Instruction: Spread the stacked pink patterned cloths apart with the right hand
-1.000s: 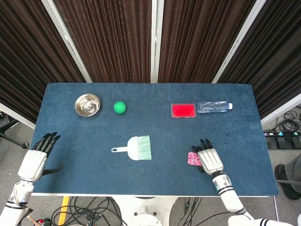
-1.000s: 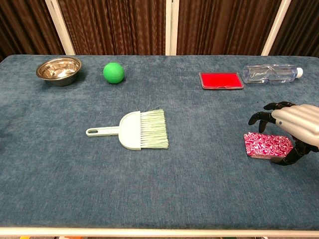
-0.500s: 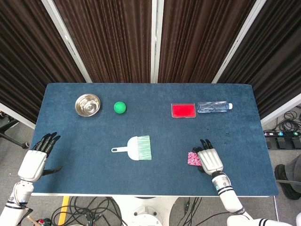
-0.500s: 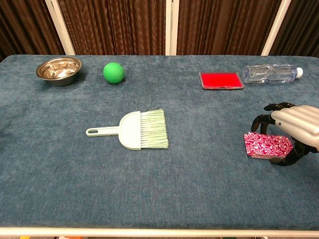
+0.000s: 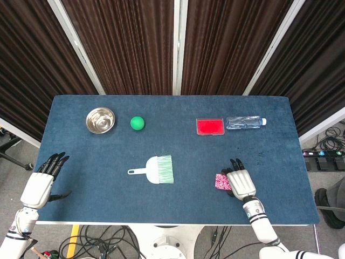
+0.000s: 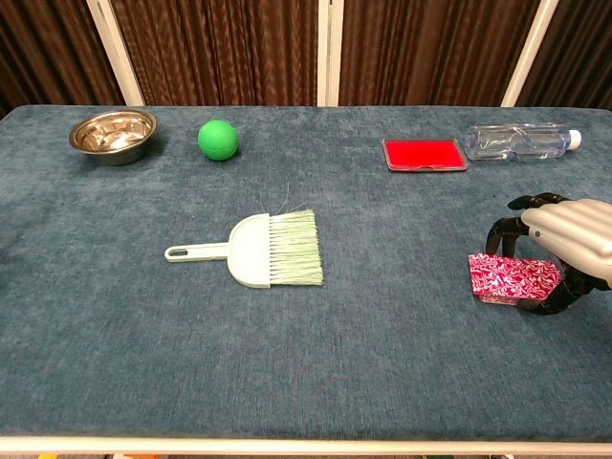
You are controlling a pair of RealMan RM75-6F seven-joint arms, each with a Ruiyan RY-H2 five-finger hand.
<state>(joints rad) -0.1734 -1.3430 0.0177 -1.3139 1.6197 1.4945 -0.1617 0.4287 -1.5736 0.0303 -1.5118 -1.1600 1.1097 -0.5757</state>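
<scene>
The stack of pink patterned cloths [image 6: 507,278] lies folded at the table's front right, also seen in the head view as the cloths [image 5: 221,182]. My right hand [image 6: 566,247] arches over its right part. The fingers come down on the stack's far edge and the thumb sits at its near right edge, so the hand pinches the stack. From above, the right hand [image 5: 241,182] covers the stack's right half. My left hand [image 5: 42,181] hovers near the table's front left corner with its fingers apart and nothing in it.
A white and green hand brush [image 6: 262,251] lies mid-table. At the back stand a steel bowl [image 6: 113,135], a green ball [image 6: 218,140], a red flat box [image 6: 425,154] and a clear bottle [image 6: 518,142] on its side. The blue table [image 6: 382,363] ends well to the right of my right hand.
The right hand's fingers have curled down closer onto the far edge of the cloth stack, and the thumb has tightened in. The left hand has not moved.
</scene>
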